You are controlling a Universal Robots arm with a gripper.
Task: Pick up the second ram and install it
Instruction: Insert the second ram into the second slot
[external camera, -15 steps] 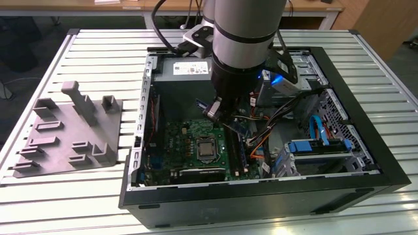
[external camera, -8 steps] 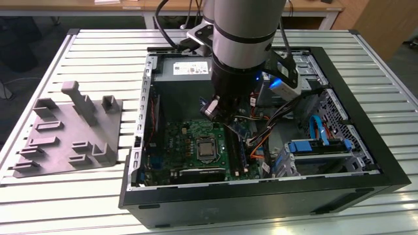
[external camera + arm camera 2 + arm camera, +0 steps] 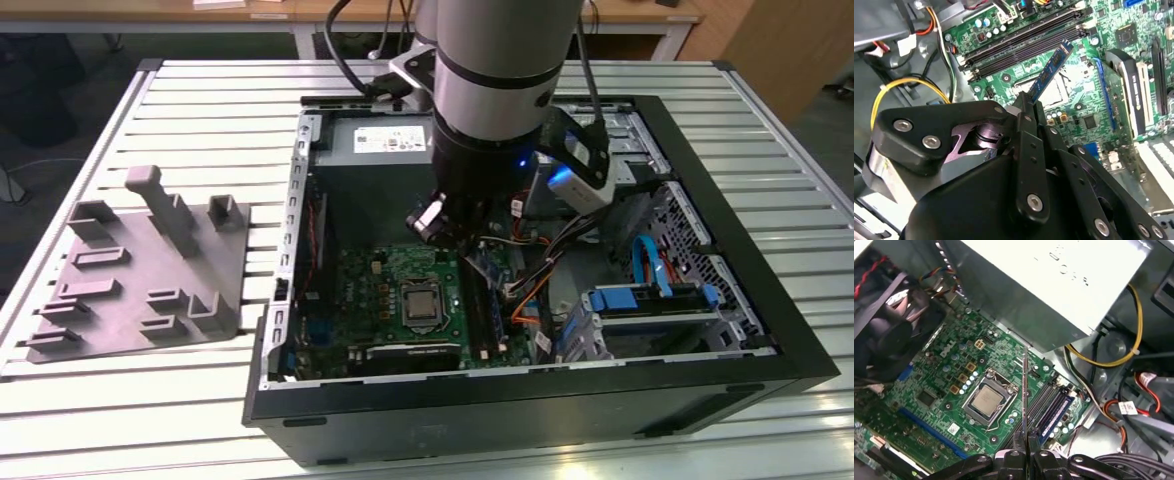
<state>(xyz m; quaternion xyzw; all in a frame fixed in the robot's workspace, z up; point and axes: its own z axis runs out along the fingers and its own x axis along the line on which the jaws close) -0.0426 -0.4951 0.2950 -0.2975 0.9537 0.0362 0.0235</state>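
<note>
My gripper (image 3: 1029, 102) is shut on the second ram (image 3: 1050, 71), a thin blue-green stick that juts out from between the black fingers (image 3: 1026, 150). In the first wrist view the ram (image 3: 1024, 390) shows edge-on, held by the gripper (image 3: 1024, 449) above the motherboard (image 3: 939, 370), between the processor socket (image 3: 986, 402) and the memory slots (image 3: 1046, 399). It hangs clear of the slots (image 3: 1019, 45). A similar blue strip (image 3: 1060, 412) lies along one slot. In the exterior view the gripper (image 3: 457, 238) is down inside the open computer case (image 3: 534, 400).
The power supply box (image 3: 1054, 285) and yellow cables (image 3: 1134, 340) stand close by the slots. A black fan (image 3: 889, 335) is beside the board. A drive cage with blue parts (image 3: 654, 300) fills the case's right. A grey moulded tray (image 3: 134, 285) lies on the slatted table (image 3: 200, 85).
</note>
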